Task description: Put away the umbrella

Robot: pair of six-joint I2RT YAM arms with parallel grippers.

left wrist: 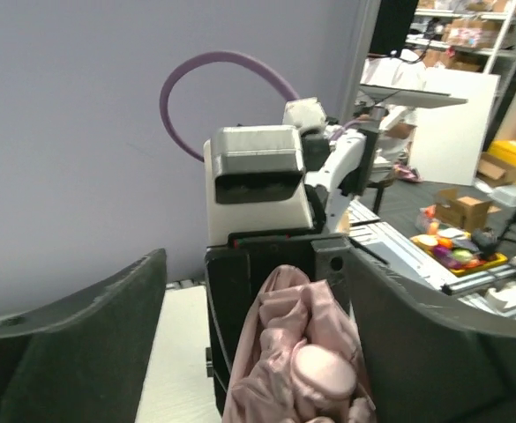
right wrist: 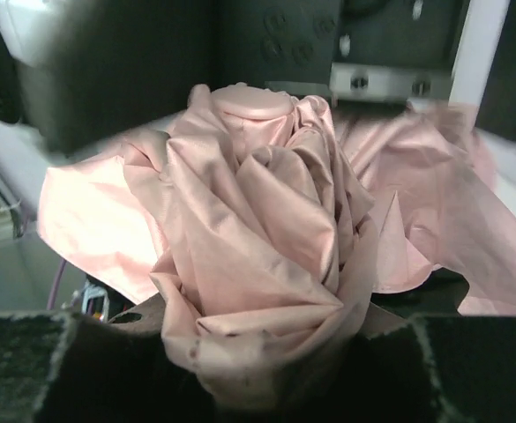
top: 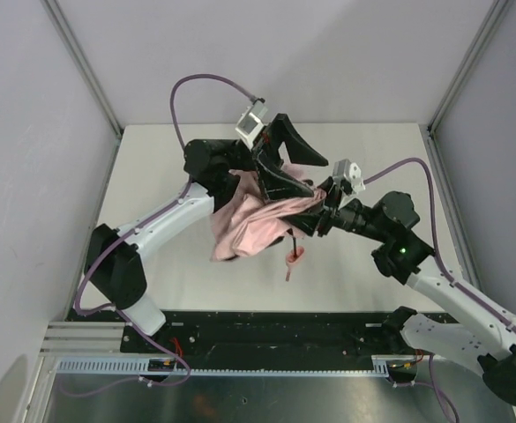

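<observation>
The umbrella (top: 244, 225) is a crumpled pale pink bundle held above the white table (top: 152, 159) at its middle. Its small pink handle with strap (top: 294, 257) hangs down on the thin dark shaft. My right gripper (top: 315, 214) is shut on the bunched fabric (right wrist: 258, 264), which fills the space between its fingers (right wrist: 37, 370). My left gripper (top: 293, 169) is open, its jaws wide apart around the umbrella's top end. In the left wrist view the round pink cap (left wrist: 324, 370) lies against the right finger (left wrist: 434, 352), with my right gripper's body (left wrist: 258, 185) just behind.
Grey enclosure walls with metal posts (top: 81, 62) close in the table at the back and both sides. A black strip (top: 284, 330) and a metal rail run along the near edge by the arm bases.
</observation>
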